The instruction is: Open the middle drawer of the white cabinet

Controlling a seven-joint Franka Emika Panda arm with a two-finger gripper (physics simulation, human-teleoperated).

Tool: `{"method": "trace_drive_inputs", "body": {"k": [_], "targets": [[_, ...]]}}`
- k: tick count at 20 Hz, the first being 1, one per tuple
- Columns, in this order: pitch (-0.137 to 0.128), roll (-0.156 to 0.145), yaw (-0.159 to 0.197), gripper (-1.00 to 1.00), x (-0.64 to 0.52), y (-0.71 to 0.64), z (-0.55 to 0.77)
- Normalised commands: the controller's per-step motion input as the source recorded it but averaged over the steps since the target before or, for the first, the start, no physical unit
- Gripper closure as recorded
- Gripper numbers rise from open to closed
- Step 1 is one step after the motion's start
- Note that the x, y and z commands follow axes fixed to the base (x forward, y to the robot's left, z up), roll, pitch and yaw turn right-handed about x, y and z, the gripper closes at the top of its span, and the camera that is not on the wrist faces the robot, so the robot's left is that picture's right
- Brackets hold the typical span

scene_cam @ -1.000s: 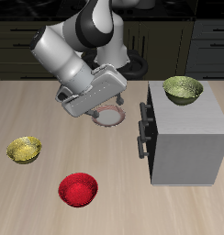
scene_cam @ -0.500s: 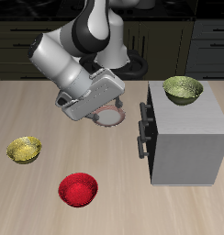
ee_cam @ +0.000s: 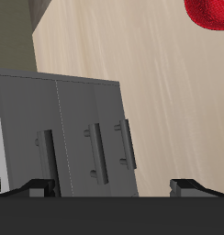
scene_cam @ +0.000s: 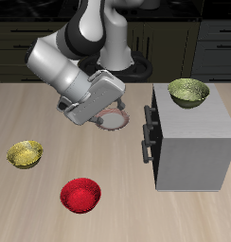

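Note:
The white cabinet point(scene_cam: 193, 142) stands on the table, its drawer face turned toward my gripper point(scene_cam: 123, 99). It has three stacked fronts with dark bar handles. The middle drawer point(scene_cam: 151, 133) is closed. My gripper hovers above the table a short way from that face, level with the upper fronts, open and empty. In the wrist view the cabinet point(ee_cam: 22, 110) fills the lower left. The middle drawer's handle point(ee_cam: 94, 152) lies between the other two handles. My gripper point(ee_cam: 112, 188) shows both fingertips point(ee_cam: 35, 188) wide apart, with nothing between them.
An olive bowl point(scene_cam: 188, 92) sits on the cabinet's top. A pale plate point(scene_cam: 113, 119) lies on the table under my hand. A yellow bowl point(scene_cam: 25, 153) and a red bowl point(scene_cam: 80, 195) sit nearer the front edge; the red bowl also shows in the wrist view point(ee_cam: 210, 11).
The arm has drawn back a little from the cabinet and the hand has tilted slightly. The gripper stays open and the drawers stay closed.

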Motion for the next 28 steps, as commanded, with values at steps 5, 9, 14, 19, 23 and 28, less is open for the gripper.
{"method": "trace_drive_inputs", "body": {"k": [5,9,14,19,23,28], "targets": [[-0.031,0.012,-0.025,-1.0,0.0,-0.02,0.13],[-0.014,0.034,-0.04,-1.0,0.02,-0.01,-0.03],[0.014,-0.022,0.041,-1.0,0.02,0.01,-0.12],[0.008,-0.009,0.031,-1.0,0.0,-0.05,-0.07],[0.023,-0.014,-0.001,-1.0,-0.01,-0.11,-0.19],[0.024,0.0,-0.011,-1.0,-0.04,-0.05,-0.22]]}}
